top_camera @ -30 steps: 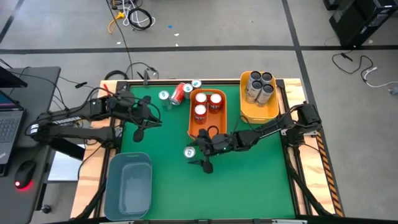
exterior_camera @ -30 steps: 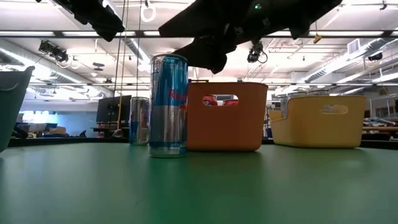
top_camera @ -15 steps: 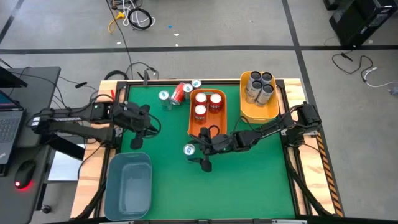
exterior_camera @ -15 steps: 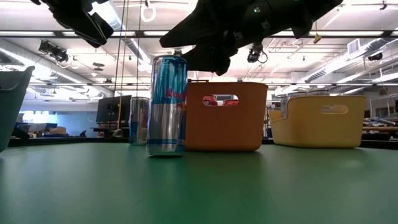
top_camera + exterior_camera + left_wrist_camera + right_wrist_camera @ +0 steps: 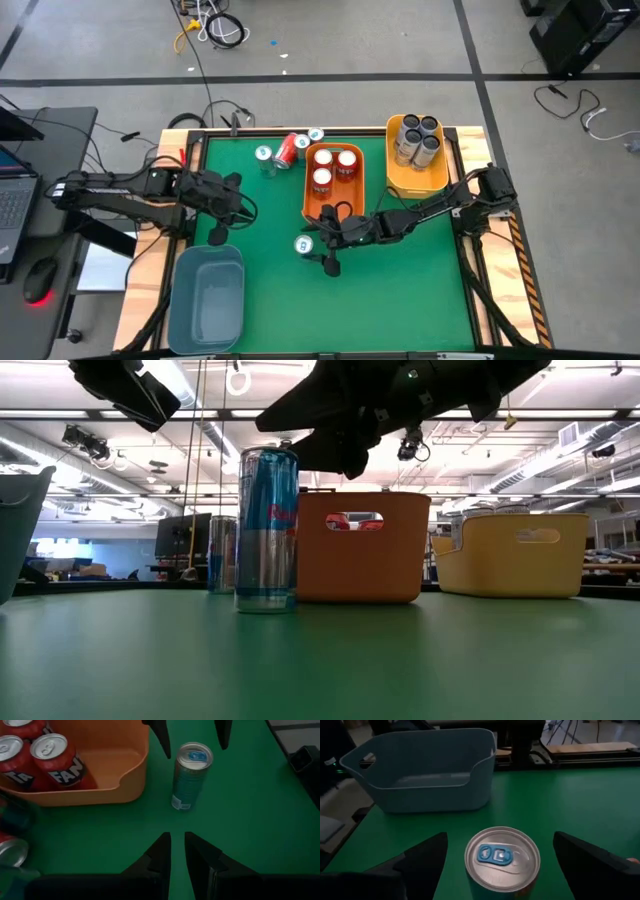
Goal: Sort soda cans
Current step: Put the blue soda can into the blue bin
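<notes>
A teal-blue soda can [image 5: 304, 243] stands upright on the green table, just off the near end of the orange bin [image 5: 308, 205]. My right gripper [image 5: 317, 246] is open, one finger on each side of that can [image 5: 502, 857], with a gap to it on both sides. Three red cans [image 5: 335, 165] stand in the orange bin. Dark cans [image 5: 417, 138] fill the yellow bin [image 5: 441, 178]. My left gripper [image 5: 218, 234] hangs slightly open and holding nothing above the table, by the far end of the blue bin [image 5: 176, 300].
Loose cans remain near the far edge: a teal one standing [image 5: 264, 155], a red one lying on its side [image 5: 286, 150], and more teal ones beside it [image 5: 316, 134]. In the right wrist view the blue bin [image 5: 420, 770] shows nothing inside.
My left gripper has moved slightly toward the near edge and a little down, ending by the blue bin's far end. It stays slightly open. My right gripper stays open around the teal can.
</notes>
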`<move>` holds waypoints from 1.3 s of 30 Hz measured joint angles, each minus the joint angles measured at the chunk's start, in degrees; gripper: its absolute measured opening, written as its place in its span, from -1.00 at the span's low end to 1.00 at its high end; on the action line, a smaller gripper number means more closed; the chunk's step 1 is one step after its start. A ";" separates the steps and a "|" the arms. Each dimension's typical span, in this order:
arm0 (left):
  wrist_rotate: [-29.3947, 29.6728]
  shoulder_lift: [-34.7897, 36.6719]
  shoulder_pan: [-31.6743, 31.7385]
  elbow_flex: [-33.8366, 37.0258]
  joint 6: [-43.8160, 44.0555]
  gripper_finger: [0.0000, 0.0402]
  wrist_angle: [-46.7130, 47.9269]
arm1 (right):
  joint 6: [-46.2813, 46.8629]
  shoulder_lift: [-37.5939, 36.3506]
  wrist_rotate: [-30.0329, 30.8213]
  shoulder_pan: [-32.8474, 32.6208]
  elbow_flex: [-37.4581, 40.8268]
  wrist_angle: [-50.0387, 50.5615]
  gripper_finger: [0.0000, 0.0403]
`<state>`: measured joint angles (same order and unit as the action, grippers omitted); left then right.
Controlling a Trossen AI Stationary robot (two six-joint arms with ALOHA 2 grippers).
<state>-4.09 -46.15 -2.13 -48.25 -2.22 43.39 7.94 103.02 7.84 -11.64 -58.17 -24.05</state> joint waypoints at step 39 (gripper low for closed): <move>-1.31 -8.31 -21.02 0.02 22.80 -0.97 6.84 | 1.55 0.12 0.69 -0.28 0.00 2.20 0.69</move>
<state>-5.41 -54.46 -23.16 -48.23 20.58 50.23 9.50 103.14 8.52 -11.92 -58.17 -21.85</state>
